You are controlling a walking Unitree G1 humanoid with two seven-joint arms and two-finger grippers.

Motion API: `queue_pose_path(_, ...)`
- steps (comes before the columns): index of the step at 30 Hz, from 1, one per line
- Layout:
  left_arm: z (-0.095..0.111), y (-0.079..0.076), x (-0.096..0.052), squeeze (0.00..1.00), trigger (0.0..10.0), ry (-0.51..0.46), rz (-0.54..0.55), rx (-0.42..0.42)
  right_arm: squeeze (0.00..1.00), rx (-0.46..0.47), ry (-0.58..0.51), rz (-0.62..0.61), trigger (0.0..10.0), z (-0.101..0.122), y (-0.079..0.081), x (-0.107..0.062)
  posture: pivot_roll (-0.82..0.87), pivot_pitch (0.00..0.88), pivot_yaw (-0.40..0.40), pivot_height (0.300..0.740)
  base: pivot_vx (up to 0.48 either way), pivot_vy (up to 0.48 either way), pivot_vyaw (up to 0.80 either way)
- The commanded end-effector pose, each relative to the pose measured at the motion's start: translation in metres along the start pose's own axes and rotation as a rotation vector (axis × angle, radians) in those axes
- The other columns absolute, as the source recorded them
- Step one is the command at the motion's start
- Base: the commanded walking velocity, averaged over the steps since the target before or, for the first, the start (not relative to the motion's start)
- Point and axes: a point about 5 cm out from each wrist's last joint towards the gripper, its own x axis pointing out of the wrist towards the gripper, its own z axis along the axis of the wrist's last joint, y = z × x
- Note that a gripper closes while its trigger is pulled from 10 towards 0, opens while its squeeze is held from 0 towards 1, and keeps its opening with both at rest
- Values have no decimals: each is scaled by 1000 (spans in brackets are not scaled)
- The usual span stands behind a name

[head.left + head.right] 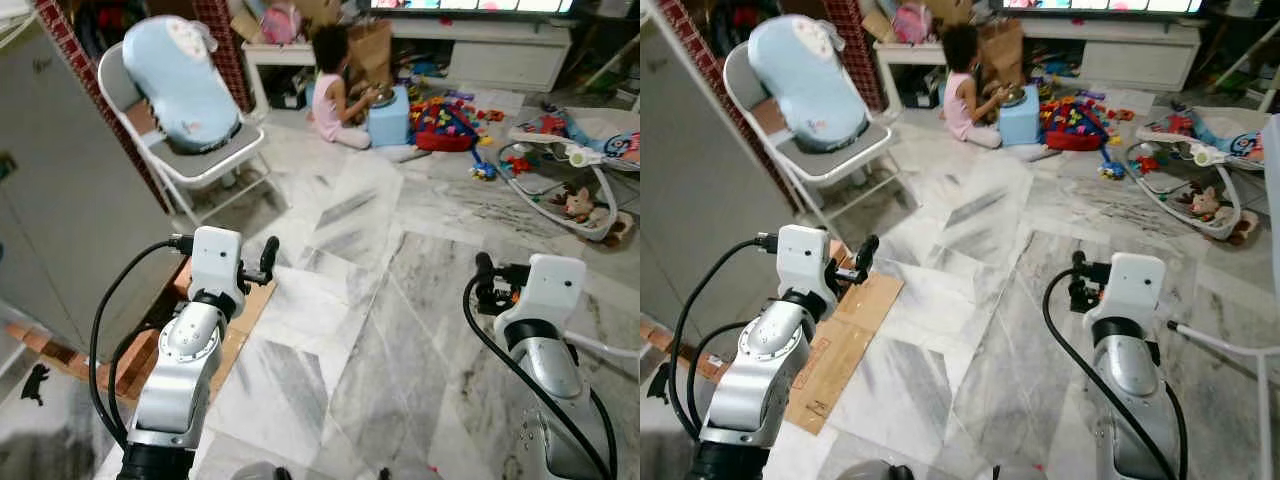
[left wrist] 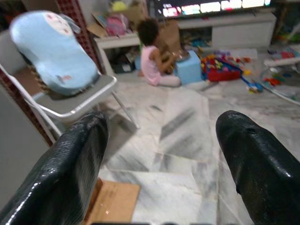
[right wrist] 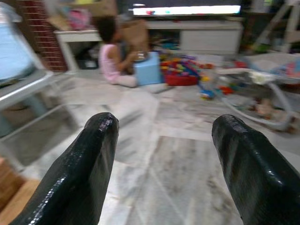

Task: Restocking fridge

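Facing a marble floor (image 1: 400,330), the left hand (image 2: 159,154) and right hand (image 3: 161,154) are held released, empty; no fridge goods are identifiable, so handling cannot be judged.

Grey-and-white veined marble floor (image 1: 400,300) runs under two silver arms tipped with glossy black fingers (image 2: 70,173) and white wrist housings, while a flat brown cardboard sheet (image 1: 845,340) lies beside a pale grey cabinet side (image 1: 60,230). A light-blue cushion (image 1: 180,80) with white trim sits on a grey-and-white folding chair (image 1: 215,160) against a red-brick-patterned wall (image 1: 70,50). Farther off, a person in a pink top (image 1: 328,105) sits by a light-blue box (image 1: 388,115) and a scatter of toys (image 1: 445,120) — red, yellow, blue — before a white low cabinet (image 1: 510,55).
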Motion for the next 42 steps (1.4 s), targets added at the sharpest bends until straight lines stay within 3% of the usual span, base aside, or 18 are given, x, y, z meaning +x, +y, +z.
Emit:
queue_pose_path(1,1,5,-2,0,10000,-3,42,-1,0,-27,-22,29,10000,6,3,2,-157,0,87,740,0,0,0)
queue_pose_path(7,-3,15,-8,0,10000,9,144,-65,0,-76,-44,144,10000,18,11,15,-105,0,1,740,0,0,0)
queue_pose_path(15,-7,21,-20,0,10000,-4,244,-70,0,-111,-51,252,10000,26,25,34,-27,0,-83,740,0,0,0)
queue_pose_path(22,4,24,-16,0,10000,-24,259,-13,0,-99,-78,288,10000,32,40,41,10,0,-75,740,0,0,0)
queue_pose_path(28,19,26,-16,0,10000,-66,250,-23,0,-80,-139,269,10000,47,47,51,-2,0,-49,740,0,0,0)
queue_pose_path(33,14,26,-14,0,10000,-61,250,-53,0,-63,-127,241,10000,42,43,55,17,0,-53,740,0,0,0)
queue_pose_path(35,13,30,-19,0,10000,-26,260,-105,0,-60,-117,235,10000,39,41,52,22,0,-51,740,0,0,0)
queue_pose_path(42,9,35,-26,0,10000,0,278,-98,0,-82,-91,238,10000,35,40,45,25,0,-54,740,0,0,0)
